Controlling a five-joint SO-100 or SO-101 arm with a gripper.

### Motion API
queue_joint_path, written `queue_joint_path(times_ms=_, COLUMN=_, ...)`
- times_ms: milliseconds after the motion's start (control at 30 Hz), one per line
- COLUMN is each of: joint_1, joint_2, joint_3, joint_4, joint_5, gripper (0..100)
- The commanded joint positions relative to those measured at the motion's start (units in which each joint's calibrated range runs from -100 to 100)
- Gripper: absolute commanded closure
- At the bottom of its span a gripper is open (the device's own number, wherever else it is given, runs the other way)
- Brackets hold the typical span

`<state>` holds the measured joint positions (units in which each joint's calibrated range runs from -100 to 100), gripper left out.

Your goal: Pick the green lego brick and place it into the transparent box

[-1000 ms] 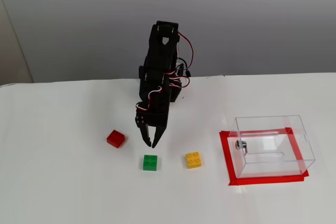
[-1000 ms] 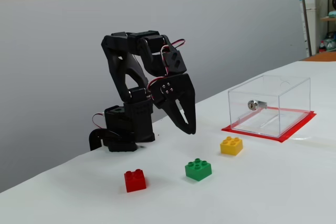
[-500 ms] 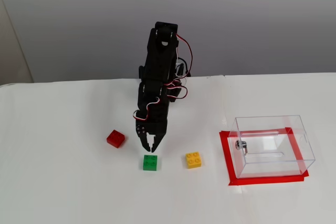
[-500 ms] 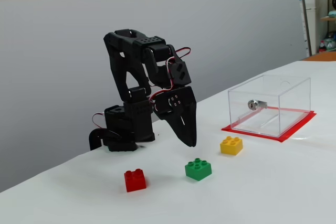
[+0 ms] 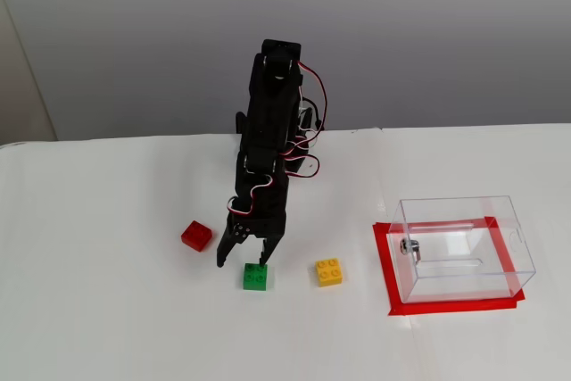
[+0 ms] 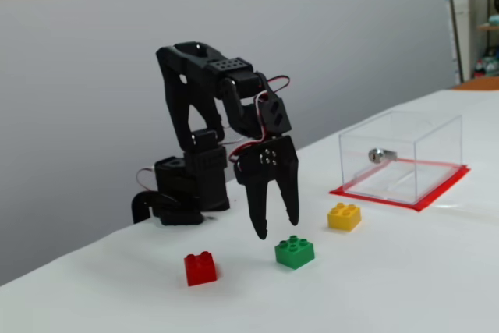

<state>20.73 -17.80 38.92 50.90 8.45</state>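
Red brick (image 5: 197,236): left of centre; a drifting finger could knock it.
Gripper (image 5: 239,264): spread, empty, just above the green lego brick (image 5: 256,277) at lower centre; off-centre closing may shove it.
Transparent box (image 5: 464,249): right, empty, well apart.

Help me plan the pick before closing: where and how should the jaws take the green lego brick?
Grip the green lego brick across two opposite flat side walls, coming straight down from above. It sits flat, studs up, with bare table all around; the red brick and yellow brick stand well apart. The gripper hangs open just behind it, tips down, so a short move forward, then down, probably suffices.
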Motion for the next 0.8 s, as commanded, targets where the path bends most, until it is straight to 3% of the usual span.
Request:
queue_joint_path(times_ms=0, joint_1=-2.5, joint_2=1.1, joint_3=-4.2, joint_4=-0.5, joint_5=-0.2, gripper=64)
queue_joint_path(times_ms=167, joint_1=-5.3, joint_2=2.7, joint_3=-6.0, joint_4=-0.4, joint_5=-0.2, gripper=59)
queue_joint_path(times_ms=767, joint_1=-7.3, joint_2=8.4, joint_3=-3.8, joint_4=-0.5, joint_5=-0.3, gripper=59)
